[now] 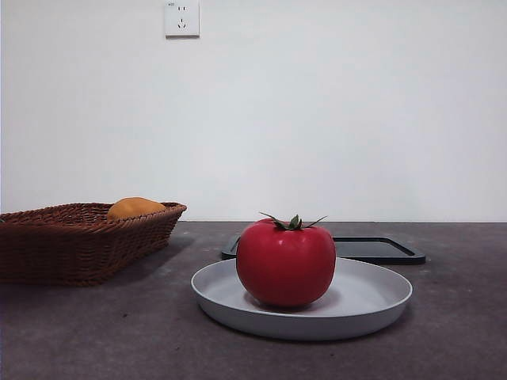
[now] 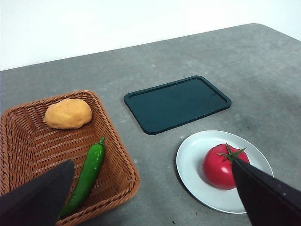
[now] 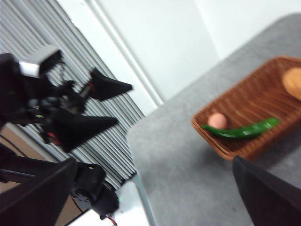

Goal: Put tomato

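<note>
The glossy red tomato (image 1: 286, 264) with its green stem sits upright on a round grey plate (image 1: 372, 297) in the middle of the table. The left wrist view shows the tomato (image 2: 219, 167) on that plate (image 2: 195, 155) from high above. My left gripper (image 2: 152, 161) hangs well above the table, open and holding nothing, with the tomato near one jaw's side. My right gripper (image 3: 154, 160) is open and empty too, off to the side, looking past the table's edge. Neither arm shows in the front view.
A brown wicker basket (image 1: 71, 237) at the left holds an orange rounded item (image 2: 68, 113), a green pepper (image 2: 88, 173) and a small pinkish item (image 3: 216, 120). A flat dark tray (image 2: 178, 103) lies behind the plate. A wall socket (image 1: 181, 17) sits high on the wall.
</note>
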Available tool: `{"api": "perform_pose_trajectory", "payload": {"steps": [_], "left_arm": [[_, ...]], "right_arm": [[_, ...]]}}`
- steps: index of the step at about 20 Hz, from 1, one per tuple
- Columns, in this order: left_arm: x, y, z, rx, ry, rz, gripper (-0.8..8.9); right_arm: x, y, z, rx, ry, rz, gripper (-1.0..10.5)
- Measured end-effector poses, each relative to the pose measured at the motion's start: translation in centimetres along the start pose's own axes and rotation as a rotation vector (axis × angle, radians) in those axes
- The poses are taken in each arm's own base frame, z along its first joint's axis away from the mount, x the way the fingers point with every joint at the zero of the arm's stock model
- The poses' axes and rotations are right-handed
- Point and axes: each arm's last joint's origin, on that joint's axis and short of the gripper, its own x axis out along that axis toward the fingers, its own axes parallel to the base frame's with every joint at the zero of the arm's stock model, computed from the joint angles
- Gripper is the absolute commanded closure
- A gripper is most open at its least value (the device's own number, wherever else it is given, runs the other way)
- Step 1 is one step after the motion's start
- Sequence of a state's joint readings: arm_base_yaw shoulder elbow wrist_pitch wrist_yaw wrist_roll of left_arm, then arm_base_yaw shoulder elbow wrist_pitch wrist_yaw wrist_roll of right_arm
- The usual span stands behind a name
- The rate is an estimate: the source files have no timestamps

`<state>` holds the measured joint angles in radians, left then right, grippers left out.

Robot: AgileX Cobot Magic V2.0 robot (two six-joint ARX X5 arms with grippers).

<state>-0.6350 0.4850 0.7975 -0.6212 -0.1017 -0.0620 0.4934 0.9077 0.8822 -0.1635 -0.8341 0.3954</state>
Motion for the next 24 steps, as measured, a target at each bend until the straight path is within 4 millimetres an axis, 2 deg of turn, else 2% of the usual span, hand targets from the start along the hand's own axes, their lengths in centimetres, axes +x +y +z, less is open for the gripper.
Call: {"api": "perform_pose_trajectory", "payload": {"steps": [5, 10, 15, 20, 24], "left_arm": [[0.0, 0.0, 0.0, 0.0, 0.0, 0.0, 0.85], [0.0, 0.0, 0.0, 0.0, 0.0, 0.0, 0.85], [0.0, 0.0, 0.0, 0.0, 0.0, 0.0, 0.85], [0.0, 0.0, 0.0, 0.0, -0.001, 0.0, 0.85], [0.0, 0.0, 0.0, 0.0, -0.001, 0.0, 0.85]], "right_arm": [[0.6, 0.8, 0.1, -0.019, -0.012, 0.042, 3.1], [2.0, 0.2, -0.8, 0.041, 0.015, -0.103, 2.7], [5.4, -2.0, -2.7, 0.095, 0.164, -0.198, 2.7], [8.8, -4.9, -5.2, 0.07, 0.297, -0.377, 2.7], [11.3, -7.8, -8.6, 0.031, 0.5, -0.565, 2.6]]}}
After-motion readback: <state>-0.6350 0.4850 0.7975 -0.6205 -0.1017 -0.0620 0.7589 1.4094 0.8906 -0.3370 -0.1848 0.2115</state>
